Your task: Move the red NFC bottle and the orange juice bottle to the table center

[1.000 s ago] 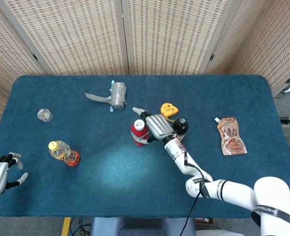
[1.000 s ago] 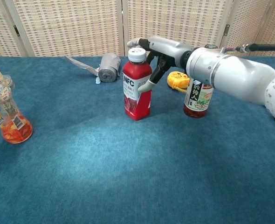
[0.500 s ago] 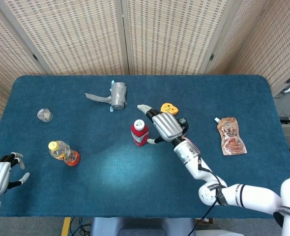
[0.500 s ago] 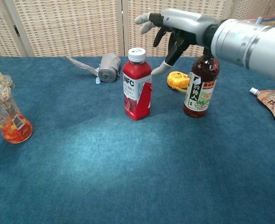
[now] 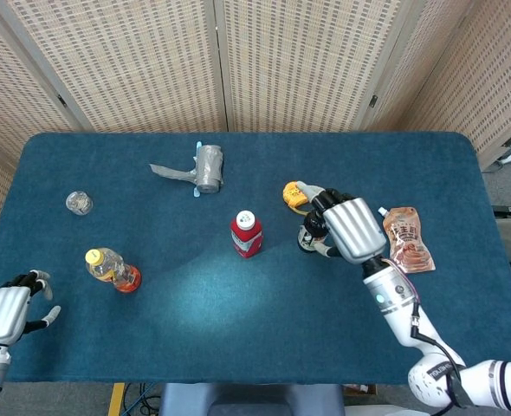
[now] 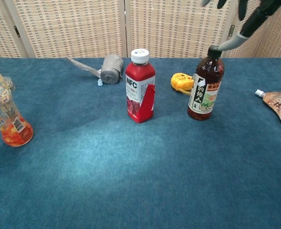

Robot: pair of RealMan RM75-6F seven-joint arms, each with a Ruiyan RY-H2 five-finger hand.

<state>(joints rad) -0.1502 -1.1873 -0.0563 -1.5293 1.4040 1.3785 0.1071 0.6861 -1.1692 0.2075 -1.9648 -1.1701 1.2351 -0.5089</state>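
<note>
The red NFC bottle (image 5: 246, 234) (image 6: 140, 86) stands upright near the table's middle, white cap on top, with nothing touching it. The orange juice bottle (image 5: 111, 269) (image 6: 6, 113) stands at the left side, yellow cap up. My right hand (image 5: 351, 225) (image 6: 242, 18) hangs raised above the dark bottle, fingers spread and holding nothing, well right of the red bottle. My left hand (image 5: 9, 309) sits at the table's front left edge, fingers apart, holding nothing, left of the juice bottle.
A dark tea bottle (image 5: 310, 234) (image 6: 205, 86) stands right of the red bottle, under my right hand. A yellow tape measure (image 5: 294, 194) (image 6: 182, 82), a grey tape roll (image 5: 207, 167) (image 6: 110, 69), a brown pouch (image 5: 407, 239) (image 6: 280, 106) and a clear cap (image 5: 79, 203) lie around.
My right hand has moved away from the red bottle, lifted and pulled back to the right, now over the dark bottle. The red bottle stays put. The left hand has barely shifted.
</note>
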